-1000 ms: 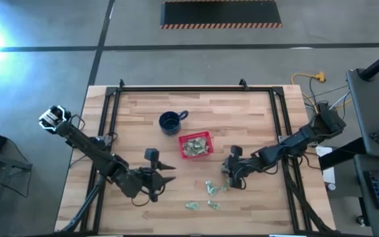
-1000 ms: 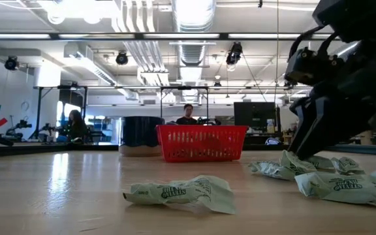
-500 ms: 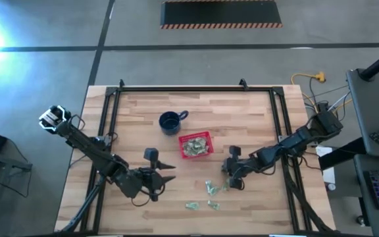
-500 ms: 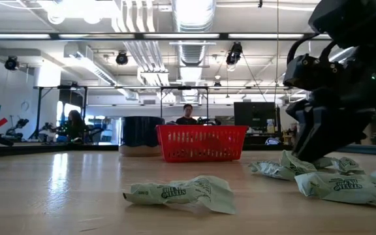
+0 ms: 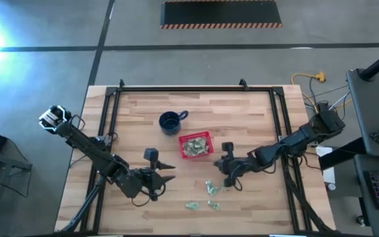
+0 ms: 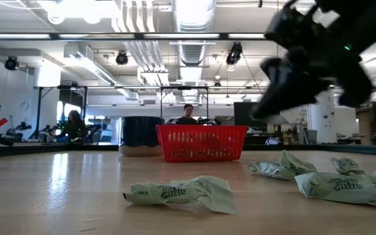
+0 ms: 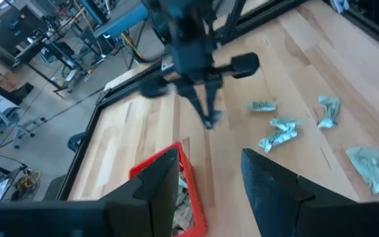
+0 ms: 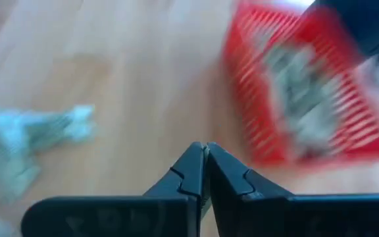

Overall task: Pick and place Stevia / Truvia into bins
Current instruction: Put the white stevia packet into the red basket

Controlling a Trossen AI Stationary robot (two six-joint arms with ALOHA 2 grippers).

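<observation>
The red basket (image 5: 195,145) stands mid-table with several sachets in it; it also shows in the low view (image 6: 202,143). More pale green sachets (image 5: 210,188) lie flat on the wood nearer the front edge (image 6: 181,193). My right gripper (image 5: 227,172) hangs shut above them, raised off the table (image 6: 266,108), between the loose sachets and the basket. In the left wrist view a small pale scrap (image 7: 215,117) shows at its tips. My left gripper (image 5: 168,172) waits open, left of the basket. My right gripper pinches a small pale bit of a sachet (image 7: 215,117) at its fingertips, which point down from above. The piece is lifted clear of the table. Which part of the sachet it has is too small to tell, and its own wrist view shows the closed fingers (image 8: 191,172).
A dark blue mug (image 5: 170,122) stands beyond the basket toward the far edge. Black rails (image 5: 107,131) run along the table's left, right and far sides. People and desks show in the room behind the table.
My right gripper has shut down among the loose sachets, then risen off the table and drifted toward the red basket. The sachets in the low view lie where they were.
</observation>
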